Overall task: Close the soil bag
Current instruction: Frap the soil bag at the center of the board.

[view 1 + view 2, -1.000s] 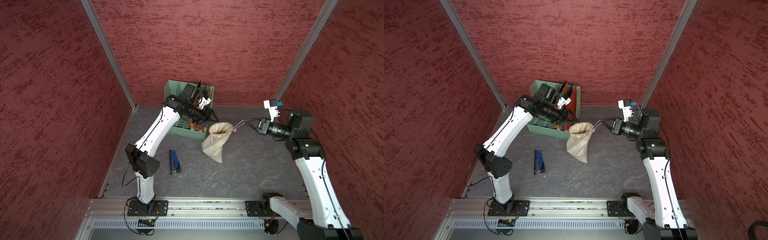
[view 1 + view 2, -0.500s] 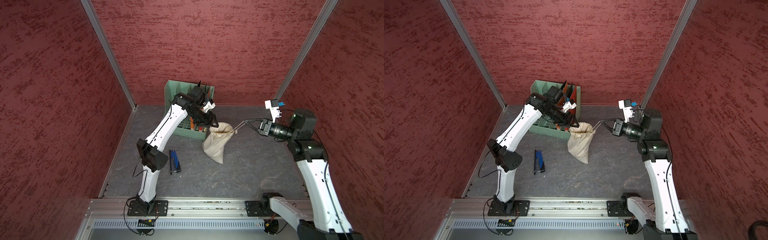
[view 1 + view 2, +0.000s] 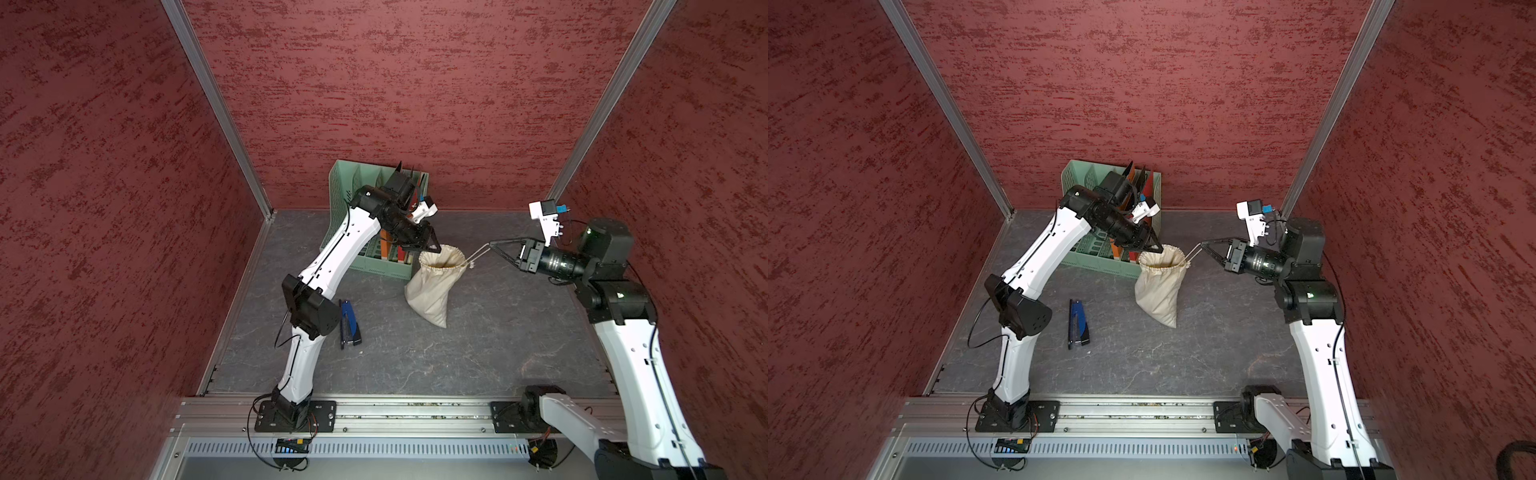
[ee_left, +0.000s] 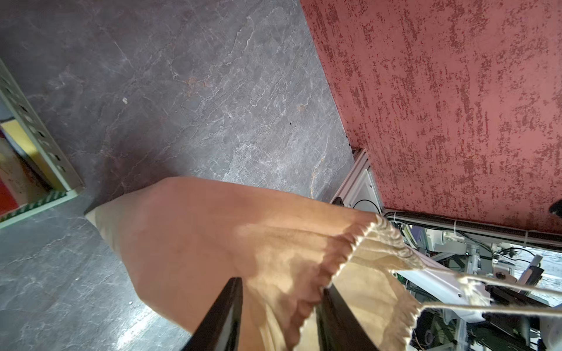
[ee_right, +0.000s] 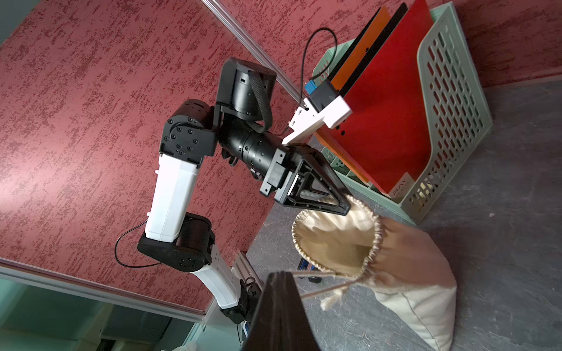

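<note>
The soil bag (image 3: 430,293) (image 3: 1158,291), a cream cloth sack, leans on the grey floor with its mouth wide open. My left gripper (image 3: 433,248) (image 3: 1158,248) is at the rim on the rack side. In the left wrist view its jaws straddle the gathered rim of the bag (image 4: 197,243), and the cloth is still loose between the closing fingers (image 4: 226,313). My right gripper (image 3: 491,244) (image 3: 1202,245) is shut on the thin cords (image 3: 478,254) (image 5: 322,275), which run taut from the opposite side of the neck.
A green file rack (image 3: 345,195) (image 5: 450,121) with red and orange folders stands against the back wall, right behind the left gripper. A blue stapler (image 3: 349,322) (image 3: 1079,322) lies by the left arm. Red walls enclose three sides.
My left arm sank a little at the bag's rim, and its jaws narrowed around the cloth. The right gripper kept its hold on the cords and barely moved.
</note>
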`<state>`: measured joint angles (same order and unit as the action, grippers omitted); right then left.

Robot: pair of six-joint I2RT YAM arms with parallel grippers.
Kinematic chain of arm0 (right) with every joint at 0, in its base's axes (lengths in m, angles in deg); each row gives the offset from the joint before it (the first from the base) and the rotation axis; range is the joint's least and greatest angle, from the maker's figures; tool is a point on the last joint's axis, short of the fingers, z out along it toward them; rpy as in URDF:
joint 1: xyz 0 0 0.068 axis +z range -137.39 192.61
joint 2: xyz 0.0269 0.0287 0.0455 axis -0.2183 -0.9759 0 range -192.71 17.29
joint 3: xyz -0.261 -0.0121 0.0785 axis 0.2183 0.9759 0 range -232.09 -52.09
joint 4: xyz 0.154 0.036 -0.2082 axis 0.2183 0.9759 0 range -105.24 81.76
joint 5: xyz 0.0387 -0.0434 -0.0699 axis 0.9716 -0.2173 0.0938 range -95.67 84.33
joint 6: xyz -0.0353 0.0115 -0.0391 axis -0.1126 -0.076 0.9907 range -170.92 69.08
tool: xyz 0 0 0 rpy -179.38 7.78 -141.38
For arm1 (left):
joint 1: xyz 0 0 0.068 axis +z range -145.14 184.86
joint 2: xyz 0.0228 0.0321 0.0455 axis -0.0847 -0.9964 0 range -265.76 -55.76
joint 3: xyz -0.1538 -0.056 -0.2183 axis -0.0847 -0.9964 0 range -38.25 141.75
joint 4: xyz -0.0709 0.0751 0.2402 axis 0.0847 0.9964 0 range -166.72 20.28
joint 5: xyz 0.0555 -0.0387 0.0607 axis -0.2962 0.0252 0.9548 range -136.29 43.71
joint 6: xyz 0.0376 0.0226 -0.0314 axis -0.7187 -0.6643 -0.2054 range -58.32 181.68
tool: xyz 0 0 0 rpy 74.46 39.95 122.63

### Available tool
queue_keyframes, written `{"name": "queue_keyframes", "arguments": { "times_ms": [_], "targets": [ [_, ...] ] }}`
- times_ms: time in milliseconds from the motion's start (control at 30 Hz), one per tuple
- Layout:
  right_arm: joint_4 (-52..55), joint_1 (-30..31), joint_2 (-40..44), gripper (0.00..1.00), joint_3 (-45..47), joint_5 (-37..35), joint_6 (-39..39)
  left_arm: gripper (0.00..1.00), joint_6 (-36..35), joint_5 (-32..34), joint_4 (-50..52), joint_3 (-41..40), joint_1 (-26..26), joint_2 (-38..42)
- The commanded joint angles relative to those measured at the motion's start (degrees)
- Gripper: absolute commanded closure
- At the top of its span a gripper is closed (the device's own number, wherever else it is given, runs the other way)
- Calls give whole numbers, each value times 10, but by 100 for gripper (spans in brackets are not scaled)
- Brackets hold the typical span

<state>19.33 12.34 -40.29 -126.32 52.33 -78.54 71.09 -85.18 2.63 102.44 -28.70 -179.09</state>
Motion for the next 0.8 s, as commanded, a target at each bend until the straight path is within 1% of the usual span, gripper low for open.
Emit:
{"name": "queue_keyframes", "arguments": {
  "times_ms": [0,133,167,233,267,333,433,600,767],
  "targets": [
    [4,-2,8,100,-23,4,4,67,-4,-15,-12,23,-5,-10],
    [4,-3,8,100,-22,5,4,77,3,-15,-19,23,-4,-10],
    [5,-3,7,100,-22,5,5,82,7,-18,-24,23,-4,-8],
    [8,-3,7,100,-23,0,9,95,16,-15,-30,23,-5,-2],
    [10,-3,8,100,-25,-5,12,99,22,-6,-31,22,-4,4],
    [3,-3,9,100,-31,-21,15,100,32,21,-30,15,-2,22],
    [-26,-3,6,100,-41,-37,5,100,55,48,-35,-24,12,64],
    [-115,-2,-20,100,-50,-37,-45,100,112,61,-86,-132,42,167],
    [-175,14,-46,100,-50,-35,-76,100,162,78,-120,-232,43,252]
  ]
}}
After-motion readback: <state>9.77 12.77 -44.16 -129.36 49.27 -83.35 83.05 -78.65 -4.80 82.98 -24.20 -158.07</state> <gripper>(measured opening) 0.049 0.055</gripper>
